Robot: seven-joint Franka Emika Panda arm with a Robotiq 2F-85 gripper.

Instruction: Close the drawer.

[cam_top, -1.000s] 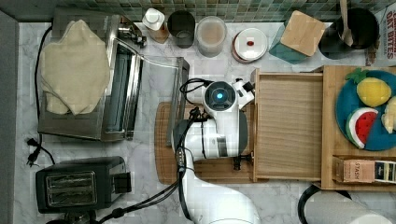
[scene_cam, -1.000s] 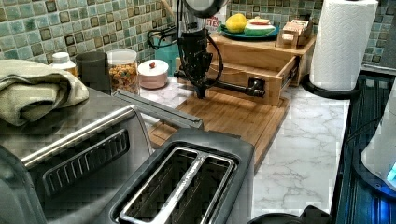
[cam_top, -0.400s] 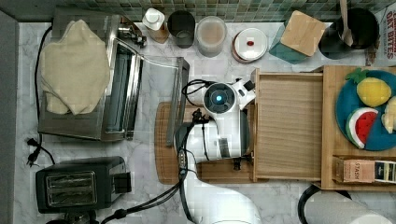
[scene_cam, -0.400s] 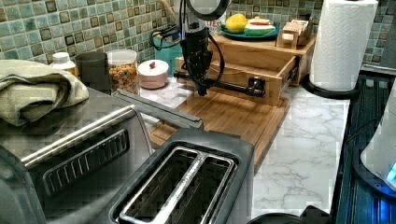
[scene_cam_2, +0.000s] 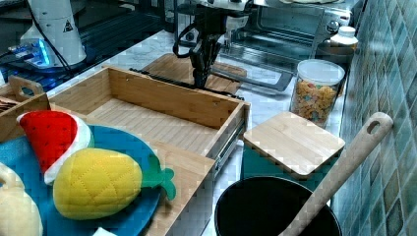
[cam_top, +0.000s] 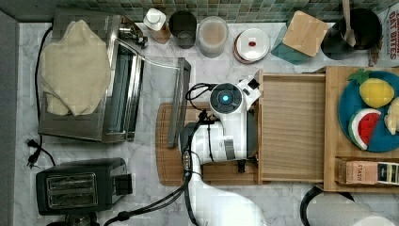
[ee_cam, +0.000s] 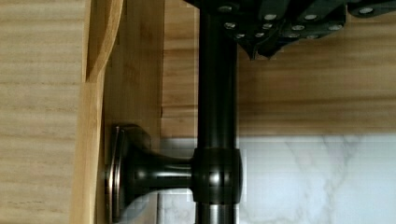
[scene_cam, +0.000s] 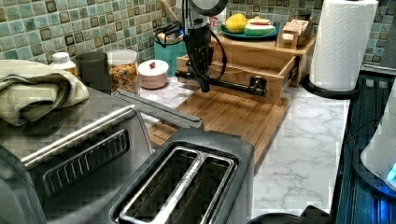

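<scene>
Light-wood drawer (cam_top: 291,127) stands open, jaws' spread unclear at its round black bar handle (ee_cam: 215,116).

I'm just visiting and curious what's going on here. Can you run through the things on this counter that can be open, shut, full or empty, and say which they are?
drawer: pulled out, empty.
claw: down at the drawer's black handle bar; open or shut unclear.
toaster oven: door dropped open, folded cloth on top.
toaster: slots empty.
cereal jar: lid on, filled.
blue plate: holds plush fruit.
</scene>
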